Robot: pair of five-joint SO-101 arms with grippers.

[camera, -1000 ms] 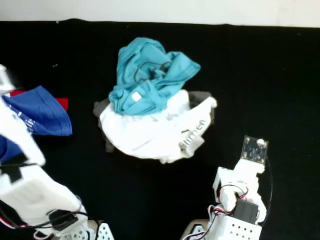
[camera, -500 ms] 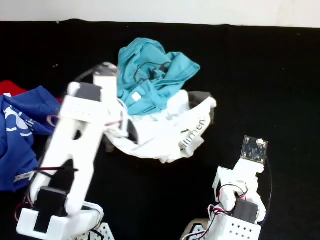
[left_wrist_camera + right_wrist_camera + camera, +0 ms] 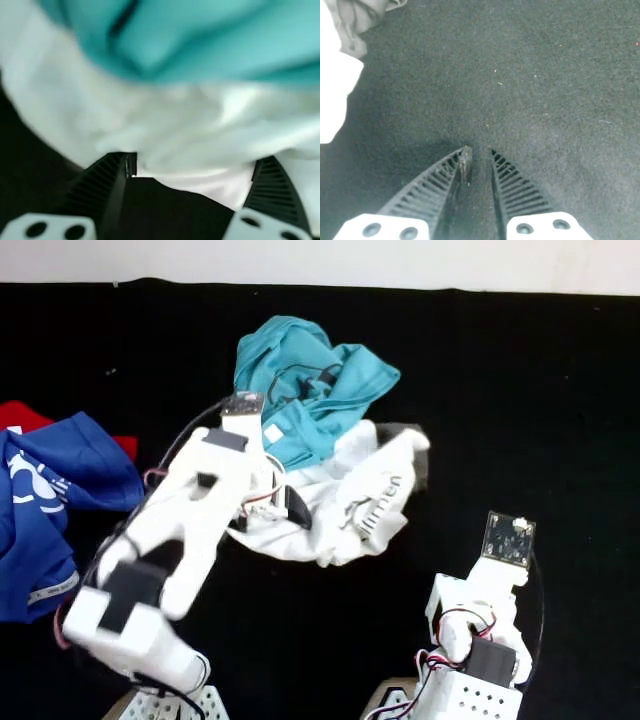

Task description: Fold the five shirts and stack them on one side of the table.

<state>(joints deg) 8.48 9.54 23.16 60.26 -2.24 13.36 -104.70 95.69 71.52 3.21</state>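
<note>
A crumpled pile lies mid-table: a teal shirt [image 3: 305, 390] on top of a white shirt [image 3: 345, 505], with a grey shirt [image 3: 405, 432] peeking out beneath. At the left edge, a blue shirt [image 3: 45, 505] lies over a red shirt [image 3: 25, 418]. My left gripper [image 3: 285, 502] is at the pile's near-left edge. In the left wrist view it [image 3: 195, 170] is open, with the white shirt [image 3: 150, 130] right at its fingertips and the teal shirt [image 3: 200, 35] beyond. My right gripper [image 3: 478, 154] is slightly open and hangs over bare black table [image 3: 545, 75].
The right arm [image 3: 480, 625] stands folded at the near right edge. White cloth [image 3: 332, 95] and grey cloth [image 3: 360, 15] edge into the right wrist view. The table's right half [image 3: 540, 410] and far left corner [image 3: 100, 330] are bare black cloth.
The left arm swung from over the blue shirt at the left edge to the central pile. The blue shirt now lies clear of the arm at the left. The white shirt's edge shifted slightly.
</note>
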